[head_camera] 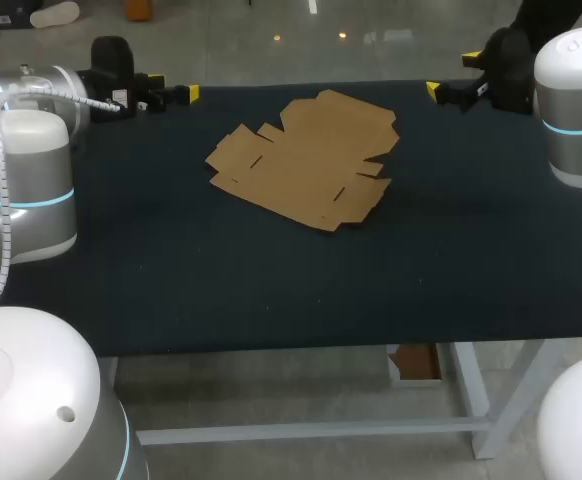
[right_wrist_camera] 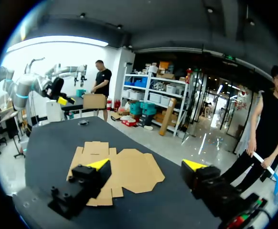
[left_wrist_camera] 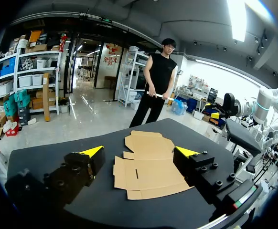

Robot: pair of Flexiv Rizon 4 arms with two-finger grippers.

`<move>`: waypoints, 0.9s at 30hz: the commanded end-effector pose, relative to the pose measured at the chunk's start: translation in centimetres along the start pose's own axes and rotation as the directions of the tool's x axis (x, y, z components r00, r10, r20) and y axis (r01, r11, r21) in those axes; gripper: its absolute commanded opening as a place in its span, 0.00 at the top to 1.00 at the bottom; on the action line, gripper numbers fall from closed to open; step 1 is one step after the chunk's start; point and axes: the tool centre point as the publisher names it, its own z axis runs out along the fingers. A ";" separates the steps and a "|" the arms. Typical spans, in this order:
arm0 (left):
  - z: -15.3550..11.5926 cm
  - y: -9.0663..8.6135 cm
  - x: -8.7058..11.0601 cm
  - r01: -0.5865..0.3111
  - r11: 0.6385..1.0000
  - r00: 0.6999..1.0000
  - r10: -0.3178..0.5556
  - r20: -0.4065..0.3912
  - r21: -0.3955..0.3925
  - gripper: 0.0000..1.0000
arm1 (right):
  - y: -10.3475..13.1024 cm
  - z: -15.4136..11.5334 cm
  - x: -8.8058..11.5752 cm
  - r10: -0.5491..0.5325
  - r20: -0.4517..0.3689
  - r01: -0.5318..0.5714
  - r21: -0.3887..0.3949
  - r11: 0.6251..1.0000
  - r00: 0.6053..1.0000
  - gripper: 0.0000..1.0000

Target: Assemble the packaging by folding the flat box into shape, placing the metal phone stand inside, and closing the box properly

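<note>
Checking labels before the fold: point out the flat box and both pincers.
flat box [head_camera: 306,160], head view, middle panel.
left pincer [left_wrist_camera: 139,151], left wrist view, midway between its yellow tips.
right pincer [right_wrist_camera: 146,164], right wrist view, midway between its yellow tips.

Same build on both sides: left arm [head_camera: 21,190] and right arm [head_camera: 574,110] are fat silver-grey cylinders with glossy white ends and a thin cyan light ring at the joint seams. A white braided cable [head_camera: 2,200] runs down the left arm. The near dome cap [head_camera: 26,385] is white with one small round hole and a cyan stripe on its side. Wrists are black. The left gripper [left_wrist_camera: 139,151] and right gripper [right_wrist_camera: 146,164] have blocky matte-black fingers [left_wrist_camera: 203,171], wedge-shaped bright yellow tips and recessed socket-head screws. Small red-green mark on each gripper's body.
</note>
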 end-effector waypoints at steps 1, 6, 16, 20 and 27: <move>-0.4 -0.3 0.6 0.021 0.999 1.000 -0.021 -0.009 -0.035 0.00 | 0.3 0.3 0.3 0.074 -0.010 -0.074 0.064 0.995 0.997 0.00; -1.4 -0.4 1.8 0.071 0.990 0.997 -0.069 0.026 -0.125 0.00 | 0.1 -0.5 0.6 0.161 -0.007 -0.157 0.176 0.972 0.987 0.00; -2.5 1.1 3.3 0.267 0.885 0.964 -0.246 0.105 -0.381 0.00 | -1.5 -1.7 2.5 0.303 0.033 -0.290 0.408 0.866 0.952 0.00; -3.3 1.7 3.0 0.349 0.834 0.937 -0.316 0.148 -0.427 0.00 | -2.1 -2.6 3.2 0.369 0.058 -0.352 0.471 0.809 0.927 0.00; -4.1 2.9 3.1 0.440 0.752 0.897 -0.386 0.214 -0.491 0.00 | -3.2 -4.3 3.5 0.451 0.094 -0.424 0.549 0.720 0.887 0.00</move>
